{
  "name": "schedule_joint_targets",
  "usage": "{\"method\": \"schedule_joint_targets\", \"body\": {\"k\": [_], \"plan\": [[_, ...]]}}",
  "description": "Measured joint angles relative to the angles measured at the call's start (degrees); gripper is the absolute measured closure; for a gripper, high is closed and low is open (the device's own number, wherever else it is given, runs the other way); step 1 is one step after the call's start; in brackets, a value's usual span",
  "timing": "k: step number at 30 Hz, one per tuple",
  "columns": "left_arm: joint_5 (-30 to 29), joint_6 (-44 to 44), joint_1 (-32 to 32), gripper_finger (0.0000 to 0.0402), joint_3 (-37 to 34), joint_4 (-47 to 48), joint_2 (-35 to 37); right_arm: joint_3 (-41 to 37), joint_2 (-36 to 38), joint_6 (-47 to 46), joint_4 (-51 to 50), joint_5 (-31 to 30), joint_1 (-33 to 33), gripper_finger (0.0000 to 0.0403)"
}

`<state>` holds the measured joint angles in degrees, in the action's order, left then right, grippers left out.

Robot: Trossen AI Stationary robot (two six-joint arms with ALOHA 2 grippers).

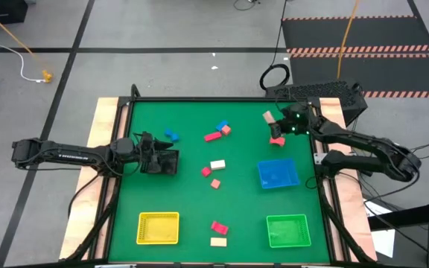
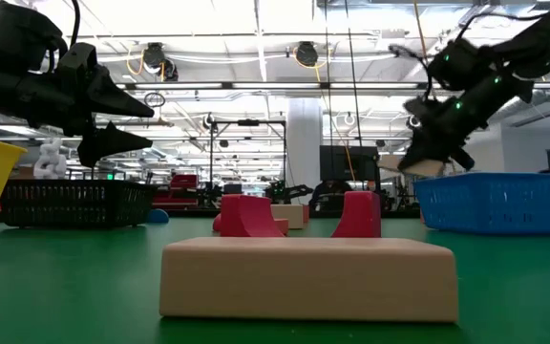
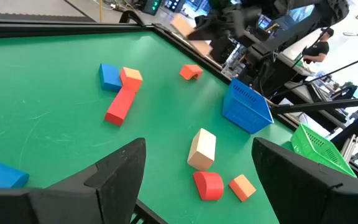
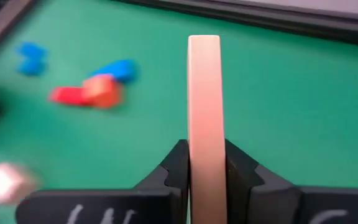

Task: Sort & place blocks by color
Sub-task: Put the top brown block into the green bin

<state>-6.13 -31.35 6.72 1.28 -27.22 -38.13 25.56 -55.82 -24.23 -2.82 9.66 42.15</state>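
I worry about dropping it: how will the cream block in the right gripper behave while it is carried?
The cream block looks stiff: it stays straight between the right gripper. It is clamped only near one end, so it may pivot. Its flat faces suggest no rolling.

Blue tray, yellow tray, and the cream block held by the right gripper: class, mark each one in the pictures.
blue tray [image 1: 278, 174]: high view, on its floor.
yellow tray [image 1: 159, 228]: high view, on its floor.
cream block [image 4: 204, 112]: right wrist view, on its narrow upright face above the right gripper [image 4: 205, 163].
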Motion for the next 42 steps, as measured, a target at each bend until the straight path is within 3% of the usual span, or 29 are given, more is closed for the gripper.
{"method": "schedule_joint_targets", "body": {"k": [10,18,22,30,42], "plan": [[0.00,0.00,0.00,0.0108,-0.01,0.02,0.01,0.11,5.73,-15.17,1.37,2.52,-22.70,0.0363],[0.00,0.00,0.00,0.0108,-0.02,0.01,0.02,0.11,5.97,-28.93,2.14,-1.98,-40.43,0.0363],[0.00,0.00,0.00,0.0108,-0.02,0.01,0.02,0.47,5.97,-34.00,7.96,-4.45,-47.79,0.0363],[0.00,0.00,0.00,0.0108,0.00,0.02,0.00,7.80,1.48,-36.20,8.18,-11.38,-58.65,0.0363],[0.00,0.00,0.01,0.0108,-0.01,0.01,0.01,14.56,-7.48,-45.43,-0.89,-2.67,-70.87,0.0359]]}}
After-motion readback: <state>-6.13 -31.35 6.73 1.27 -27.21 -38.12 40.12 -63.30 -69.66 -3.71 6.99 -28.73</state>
